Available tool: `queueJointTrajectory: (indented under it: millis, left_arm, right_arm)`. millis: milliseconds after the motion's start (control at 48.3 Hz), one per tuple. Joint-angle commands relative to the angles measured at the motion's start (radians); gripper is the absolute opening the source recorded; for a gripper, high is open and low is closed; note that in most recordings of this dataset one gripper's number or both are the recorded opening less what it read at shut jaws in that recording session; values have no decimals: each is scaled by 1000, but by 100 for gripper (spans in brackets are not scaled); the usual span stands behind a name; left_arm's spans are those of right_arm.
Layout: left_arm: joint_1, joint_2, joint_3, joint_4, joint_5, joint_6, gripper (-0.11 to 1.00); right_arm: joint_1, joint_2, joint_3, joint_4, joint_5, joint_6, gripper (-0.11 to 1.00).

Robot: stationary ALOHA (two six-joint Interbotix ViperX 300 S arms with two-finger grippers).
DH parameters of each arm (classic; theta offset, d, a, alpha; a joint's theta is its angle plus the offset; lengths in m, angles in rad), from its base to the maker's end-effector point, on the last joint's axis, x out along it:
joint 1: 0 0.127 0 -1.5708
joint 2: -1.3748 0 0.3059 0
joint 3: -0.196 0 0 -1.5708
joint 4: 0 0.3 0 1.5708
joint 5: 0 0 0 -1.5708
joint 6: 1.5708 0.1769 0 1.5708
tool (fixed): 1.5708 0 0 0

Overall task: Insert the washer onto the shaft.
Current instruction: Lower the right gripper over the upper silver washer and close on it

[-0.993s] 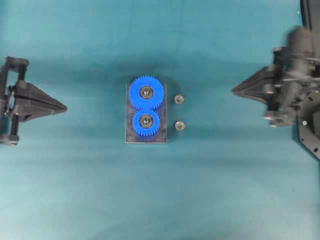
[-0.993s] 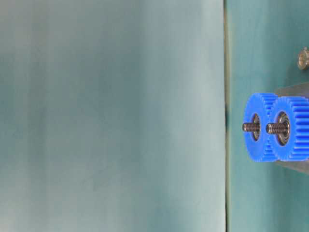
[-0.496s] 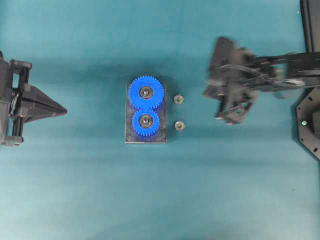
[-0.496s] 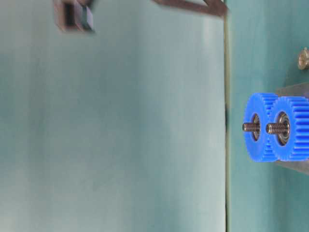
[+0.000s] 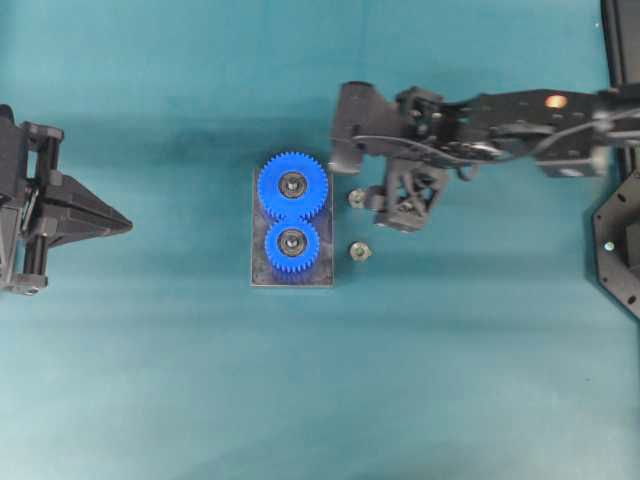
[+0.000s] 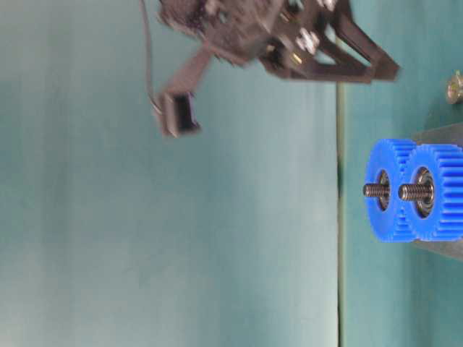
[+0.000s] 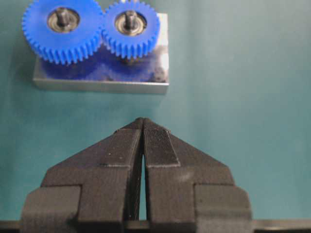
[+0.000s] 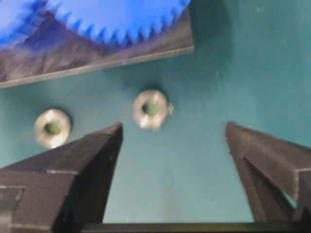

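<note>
My right gripper [image 8: 172, 145] has swung in from the right edge of the tabletop over the last second and spread its jaws wide, so it now hangs empty over the farther washer [image 8: 152, 108], which lies on the cloth just beside the metal block [image 5: 258, 275]. That reads to me as lined up for the pick, with both shafts [image 7: 129, 18] bare above the blue gears [image 5: 292, 186]. My left gripper [image 7: 142, 127] sits clenched on nothing near the left edge, as before.

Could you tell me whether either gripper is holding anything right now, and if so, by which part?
Nothing is held. The right gripper stands open above a washer lying on the table; the left gripper is shut on nothing.
</note>
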Motion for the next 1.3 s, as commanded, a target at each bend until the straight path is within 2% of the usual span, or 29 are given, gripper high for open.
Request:
queueJointTrajectory:
  millis: [0, 683, 1283]
  left_arm:
    - [-2, 5, -15, 2, -5, -2, 0]
    - [2, 3, 17, 2, -3, -2, 0]
    - [3, 5, 11, 2, -3, -3, 0]
  right_arm:
    - [3, 14, -34, 0, -2, -11, 87]
    - [21, 124, -61, 0, 0, -11, 86]
    - [31, 156, -64, 0, 11, -11, 85]
